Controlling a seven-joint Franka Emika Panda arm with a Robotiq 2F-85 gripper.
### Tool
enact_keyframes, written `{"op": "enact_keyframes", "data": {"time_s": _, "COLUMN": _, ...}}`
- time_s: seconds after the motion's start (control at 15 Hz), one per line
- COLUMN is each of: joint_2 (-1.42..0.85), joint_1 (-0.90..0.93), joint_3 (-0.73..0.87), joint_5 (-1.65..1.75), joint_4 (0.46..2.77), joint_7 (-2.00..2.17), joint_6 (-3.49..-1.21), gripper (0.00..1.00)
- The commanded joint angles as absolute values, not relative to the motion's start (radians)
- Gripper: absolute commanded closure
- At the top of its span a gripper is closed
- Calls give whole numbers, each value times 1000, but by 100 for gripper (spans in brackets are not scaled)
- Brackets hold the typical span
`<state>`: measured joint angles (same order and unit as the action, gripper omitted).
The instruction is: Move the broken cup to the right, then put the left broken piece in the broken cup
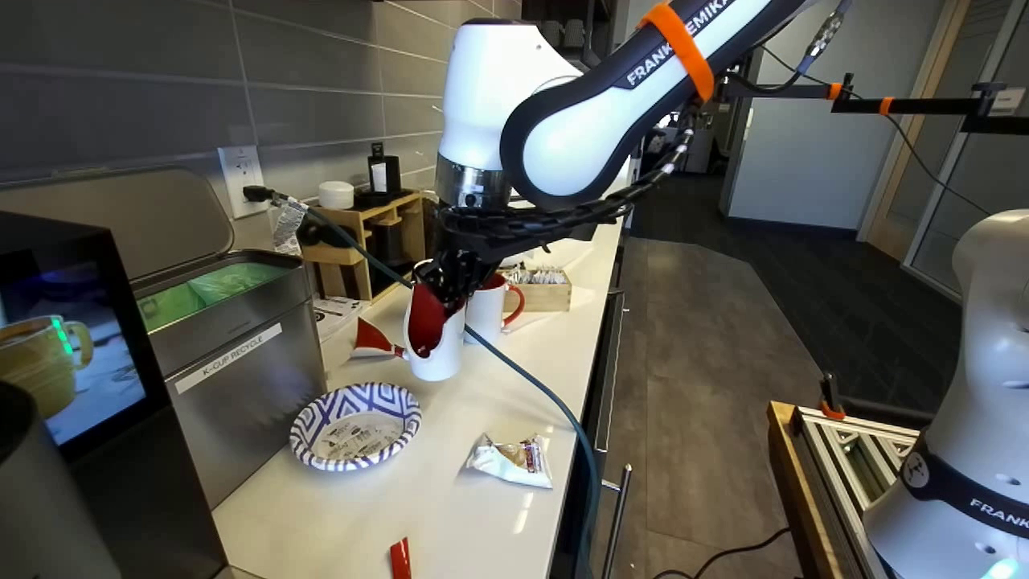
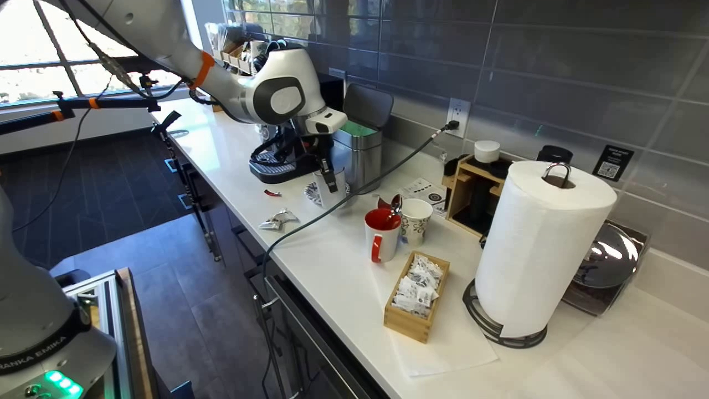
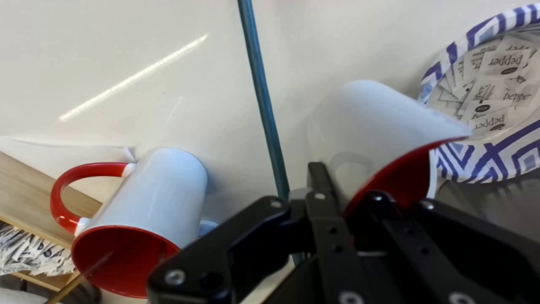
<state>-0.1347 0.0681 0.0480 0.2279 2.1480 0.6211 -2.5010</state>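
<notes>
The broken cup (image 1: 436,354) is white outside and red inside, with a jagged side; it is partly hidden by the gripper (image 2: 340,182). In the wrist view the cup (image 3: 371,118) opens toward my camera and leans. My gripper (image 3: 348,185) is shut on its wall, one finger outside and one inside the cup; the inner fingertip is hidden. I cannot tell whether the cup's base touches the counter. A triangular red-and-white broken piece (image 1: 372,339) lies beside the cup. A thin red piece (image 1: 400,559) lies farther off, and shows in an exterior view (image 2: 272,193).
A whole white mug with a red handle (image 2: 382,238) stands near a patterned paper cup (image 2: 416,219). A blue-and-white plate (image 1: 301,438) holds pepper packets. A blue cable (image 1: 530,382) crosses the counter. A snack packet (image 1: 510,460), packet box (image 2: 410,327) and bin (image 1: 241,378) stand around.
</notes>
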Motion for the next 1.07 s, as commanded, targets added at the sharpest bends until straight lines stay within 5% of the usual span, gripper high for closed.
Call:
{"op": "enact_keyframes", "data": {"time_s": 0.0, "joint_2": -145, "joint_1": 70, "joint_3": 61, "joint_5": 261, "joint_4": 2160, "joint_7": 706, "joint_6": -2528, "gripper": 97}}
{"op": "enact_keyframes", "data": {"time_s": 1.0, "joint_2": -247, "joint_1": 88, "joint_3": 73, "joint_5": 195, "joint_4": 2129, "joint_7": 757, "joint_6": -2657, "gripper": 97}}
